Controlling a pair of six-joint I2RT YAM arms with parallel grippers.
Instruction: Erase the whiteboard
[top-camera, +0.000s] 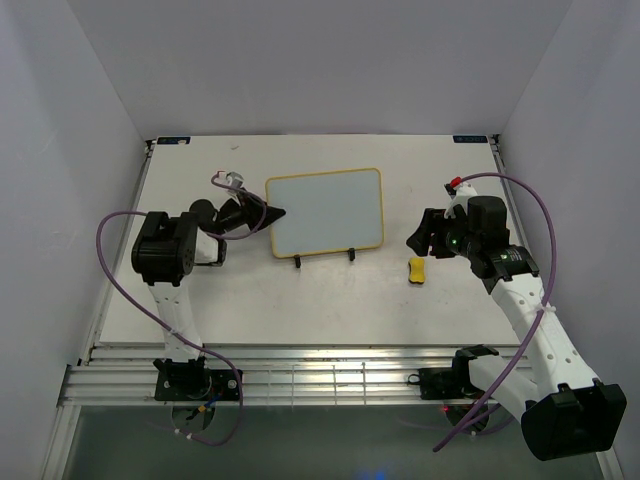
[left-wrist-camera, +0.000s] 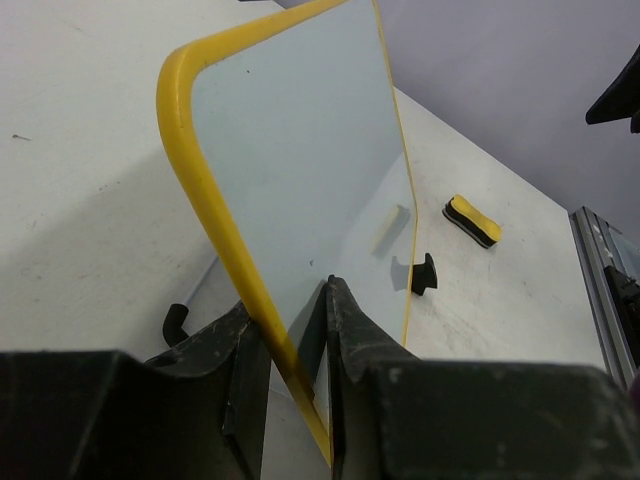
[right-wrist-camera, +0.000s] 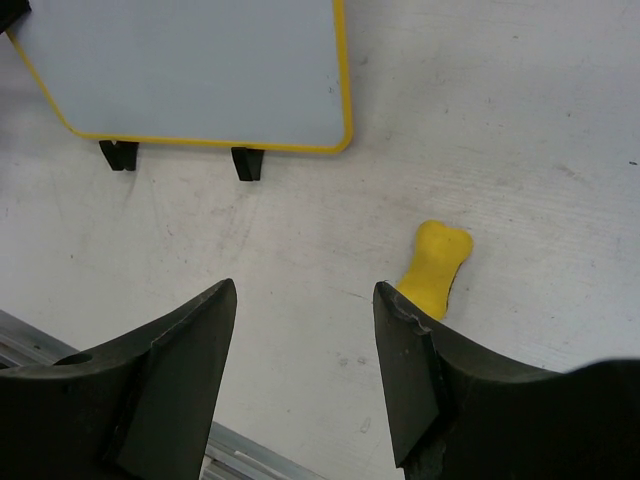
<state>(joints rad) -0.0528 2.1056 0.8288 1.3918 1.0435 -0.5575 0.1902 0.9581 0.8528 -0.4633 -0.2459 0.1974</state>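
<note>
Whiteboard (top-camera: 325, 210), small and rectangular, with a white face, rounded corners and a thin yellow frame. It leans back on two small black feet at the middle of the white surface (top-camera: 300, 320). The face shows no writing, so the erasing appears done or nearly done.

The left hand (top-camera: 274, 215) meets the whiteboard at its left edge, with one of its fingers (left-wrist-camera: 225, 360) on each side of the frame, presumably to steady the board against the push of wiping. A sliver of board face shows beside one finger. The hand most likely pinches the frame.

A small yellow eraser block (top-camera: 417, 270) lies on the surface to the right of the feet, apart from the board. The right hand (top-camera: 414, 241) hovers just beside the eraser block, spread and empty, placed where it could take the block up.
</note>
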